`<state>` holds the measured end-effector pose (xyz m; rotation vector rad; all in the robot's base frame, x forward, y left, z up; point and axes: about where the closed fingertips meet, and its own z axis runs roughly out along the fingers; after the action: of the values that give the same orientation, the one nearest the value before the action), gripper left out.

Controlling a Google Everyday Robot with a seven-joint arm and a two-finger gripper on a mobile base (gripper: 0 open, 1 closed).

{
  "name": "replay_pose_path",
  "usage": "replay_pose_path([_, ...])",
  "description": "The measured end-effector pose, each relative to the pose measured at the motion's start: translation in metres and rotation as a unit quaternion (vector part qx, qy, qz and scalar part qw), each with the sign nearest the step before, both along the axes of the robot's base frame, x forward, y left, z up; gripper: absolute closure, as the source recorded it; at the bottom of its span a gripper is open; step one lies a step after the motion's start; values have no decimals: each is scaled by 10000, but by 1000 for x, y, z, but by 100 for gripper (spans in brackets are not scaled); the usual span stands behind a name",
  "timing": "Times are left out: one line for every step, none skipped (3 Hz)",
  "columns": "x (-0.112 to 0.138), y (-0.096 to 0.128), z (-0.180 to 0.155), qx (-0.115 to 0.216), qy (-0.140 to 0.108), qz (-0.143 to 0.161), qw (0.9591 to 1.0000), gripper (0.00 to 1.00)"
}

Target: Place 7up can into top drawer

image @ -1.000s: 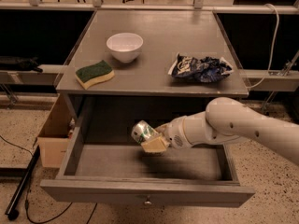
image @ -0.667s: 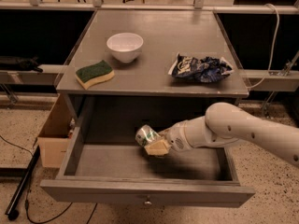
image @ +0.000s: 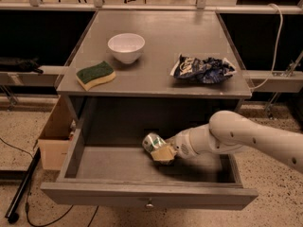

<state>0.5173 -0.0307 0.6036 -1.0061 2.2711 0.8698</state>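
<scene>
The top drawer (image: 147, 194) is pulled open below the grey cabinet top, its small round knob at the front centre. My gripper (image: 160, 151) reaches in from the right on a white arm, low inside the drawer. It is shut on the 7up can (image: 152, 142), a small green and silver can held tilted with its silver end facing left, just above the drawer floor near the middle.
On the cabinet top stand a white bowl (image: 126, 47), a green and yellow sponge (image: 95, 75) and a dark blue crinkled chip bag (image: 202, 69). A cardboard box (image: 54, 136) sits on the floor to the left of the drawer. A black pole (image: 22, 186) lies beside it.
My gripper has moved the can slightly right and lower into the drawer. The items on the cabinet top have not moved.
</scene>
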Motion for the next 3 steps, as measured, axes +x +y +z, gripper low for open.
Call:
replay_pose_path([0, 0, 3, 0, 0, 0, 10000, 83])
replay_pose_path([0, 0, 3, 0, 0, 0, 10000, 60])
replay_pose_path([0, 0, 3, 0, 0, 1, 10000, 29])
